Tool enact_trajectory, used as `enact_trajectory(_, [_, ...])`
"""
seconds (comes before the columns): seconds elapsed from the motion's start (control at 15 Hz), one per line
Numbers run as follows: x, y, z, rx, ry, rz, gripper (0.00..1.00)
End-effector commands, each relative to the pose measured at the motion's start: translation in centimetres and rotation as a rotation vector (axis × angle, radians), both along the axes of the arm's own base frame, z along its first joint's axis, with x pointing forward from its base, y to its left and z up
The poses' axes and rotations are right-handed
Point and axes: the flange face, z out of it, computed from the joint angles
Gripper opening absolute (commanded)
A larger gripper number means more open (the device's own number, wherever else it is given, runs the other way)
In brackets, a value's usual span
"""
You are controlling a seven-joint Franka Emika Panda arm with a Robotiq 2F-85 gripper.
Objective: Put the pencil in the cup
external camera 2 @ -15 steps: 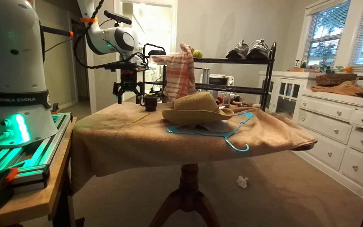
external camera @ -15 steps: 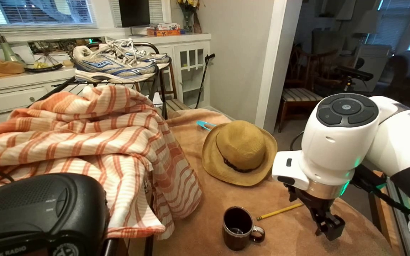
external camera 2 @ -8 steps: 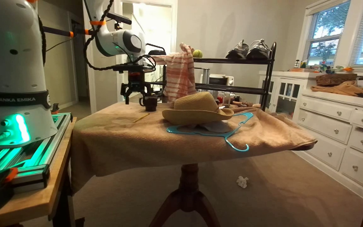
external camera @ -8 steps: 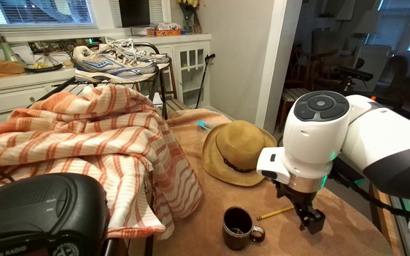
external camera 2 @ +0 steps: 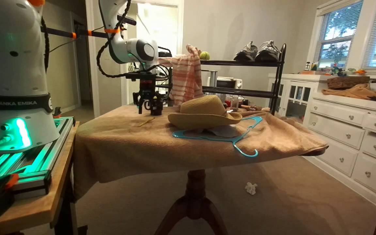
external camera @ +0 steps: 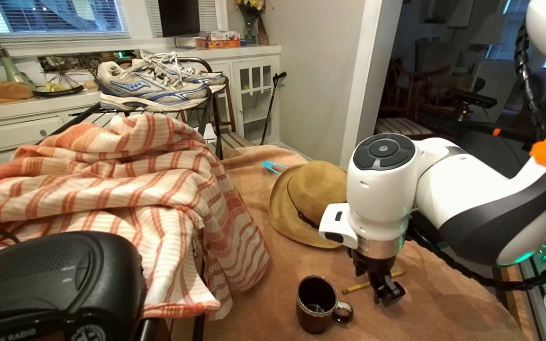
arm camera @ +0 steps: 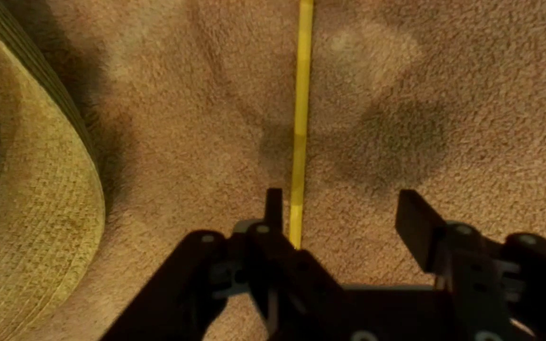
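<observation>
The yellow pencil lies flat on the table, partly hidden behind my gripper in an exterior view; it also shows in an exterior view. The dark brown cup stands upright close to the pencil's eraser end, handle toward the gripper; it shows too in an exterior view, beside the gripper. In the wrist view my gripper is open and empty above the cloth. The pencil runs up the picture between the fingertips, nearer the left finger. The cup is out of the wrist view.
The straw hat lies beside the pencil, its brim at the wrist view's left. A blue hanger lies by the hat. Striped fabric hangs over a rack beside the table. A black clock radio stands in the foreground.
The arm has moved across the table toward the cup and over the pencil, slightly lower in an exterior view. The pencil, cup and hat have not moved.
</observation>
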Motion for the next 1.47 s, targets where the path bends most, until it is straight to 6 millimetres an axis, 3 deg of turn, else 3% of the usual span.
enact_trajectory(0.0, [1.0,0.2,-1.3,0.005,0.004,0.026,0.61])
enact_trajectory(0.13, [1.3,0.1,-1.6,0.008,-0.003,0.031,0.62])
enact_trajectory(0.4, [1.9,-0.3,-2.2,0.028,-0.008,0.036,0.55])
enact_trajectory(0.6, [2.2,-0.5,-2.5,0.044,-0.019,0.044,0.43])
enact_trajectory(0.67, [2.3,-0.6,-2.6,0.048,-0.020,0.047,0.33])
enact_trajectory(0.93, [2.5,-0.8,-2.7,0.058,-0.020,0.052,0.32])
enact_trajectory(1.13, [2.6,-0.8,-2.5,0.065,-0.025,0.057,0.17])
enact_trajectory(1.2, [2.7,-0.7,-2.5,0.069,-0.026,0.059,0.07])
enact_trajectory(1.4, [2.7,-0.7,-2.3,0.073,-0.030,0.066,0.00])
